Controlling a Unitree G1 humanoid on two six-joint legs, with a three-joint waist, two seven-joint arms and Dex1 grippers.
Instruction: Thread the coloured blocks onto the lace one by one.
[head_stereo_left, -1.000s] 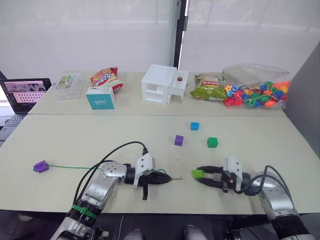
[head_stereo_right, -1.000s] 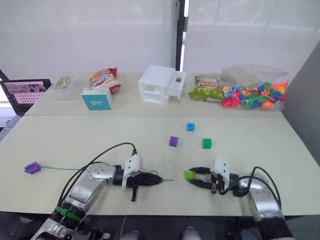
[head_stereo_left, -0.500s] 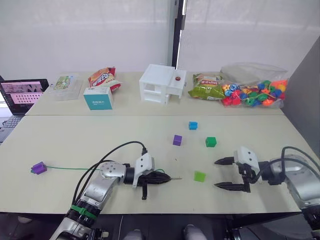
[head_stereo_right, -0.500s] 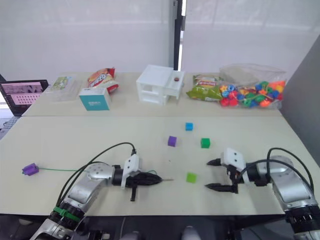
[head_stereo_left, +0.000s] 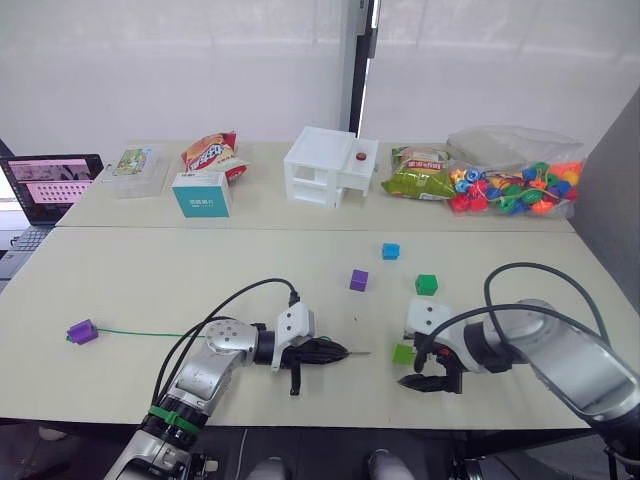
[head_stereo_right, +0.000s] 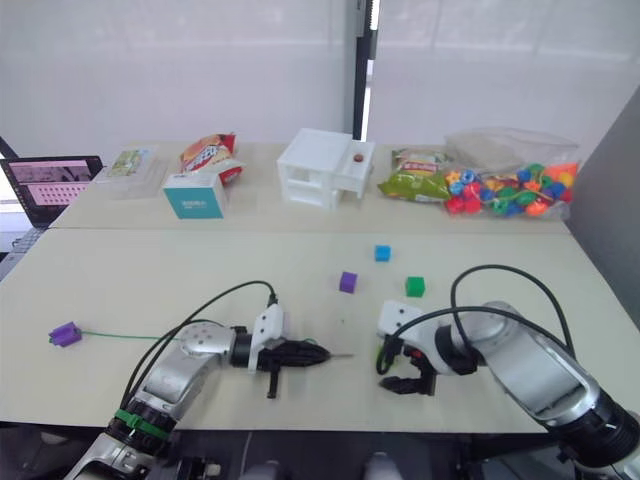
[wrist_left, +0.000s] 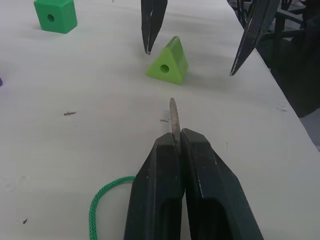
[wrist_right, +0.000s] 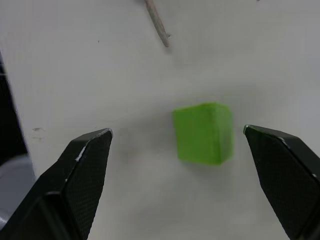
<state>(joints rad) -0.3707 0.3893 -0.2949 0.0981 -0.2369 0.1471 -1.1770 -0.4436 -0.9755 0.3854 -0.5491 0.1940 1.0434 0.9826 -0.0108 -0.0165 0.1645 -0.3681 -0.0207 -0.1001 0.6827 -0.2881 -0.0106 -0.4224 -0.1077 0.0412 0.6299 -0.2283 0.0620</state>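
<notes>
My left gripper (head_stereo_left: 335, 351) hovers just above the table near the front edge, shut on the greyish tip (wrist_left: 173, 117) of the green lace (head_stereo_left: 140, 334). The lace runs left to a purple block (head_stereo_left: 82, 332) threaded on its far end. A lime green block (head_stereo_left: 403, 353) lies on the table just right of the tip. My right gripper (wrist_right: 176, 130) hangs open over it, one finger on each side, touching nothing. Farther back lie a purple block (head_stereo_left: 358, 280), a blue block (head_stereo_left: 390, 251) and a darker green block (head_stereo_left: 426, 284).
Along the back of the table stand a clear bag of bright beads (head_stereo_left: 510, 185), a green snack bag (head_stereo_left: 415, 180), a white box (head_stereo_left: 328, 165), a teal box (head_stereo_left: 200, 193) and a laptop (head_stereo_left: 50, 185). A grey panel (head_stereo_left: 615, 200) rises at the right.
The right gripper held the lime block by the lace tip, let it drop to the table and drew back to the right. It has now returned, open, over the block.
</notes>
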